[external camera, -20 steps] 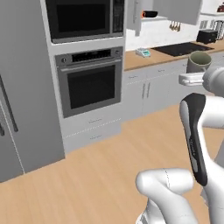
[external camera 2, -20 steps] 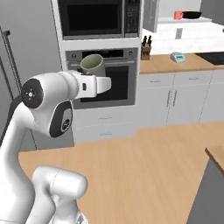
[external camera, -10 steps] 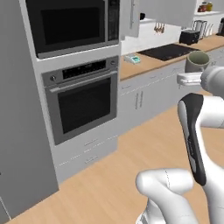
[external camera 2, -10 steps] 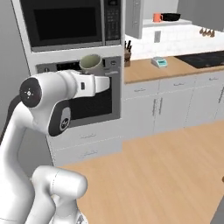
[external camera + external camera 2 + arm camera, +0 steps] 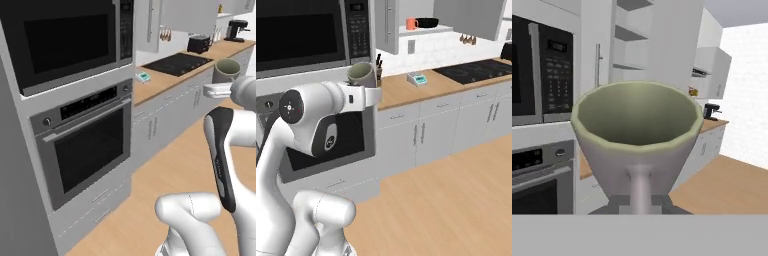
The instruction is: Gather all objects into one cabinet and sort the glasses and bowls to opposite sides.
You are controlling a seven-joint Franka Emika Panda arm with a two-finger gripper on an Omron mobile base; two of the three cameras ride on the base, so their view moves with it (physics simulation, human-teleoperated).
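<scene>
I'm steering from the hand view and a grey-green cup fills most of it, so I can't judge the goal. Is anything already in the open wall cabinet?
Observer: Yes. In the right base view an orange mug and a wide black round vessel sit side by side on the white inner shelf.
Operator: What's on the counter below it?
Observer: A small white scale on the wooden countertop, left of the black cooktop.
Operator: Is my cup upright?
Observer: Yes, the grey-green handled cup stands mouth up, held by the gripper.

Orange mug [image 5: 411, 23] left of black vessel [image 5: 427, 22] (both on cabinet shelf [image 5: 423, 30]).
</scene>
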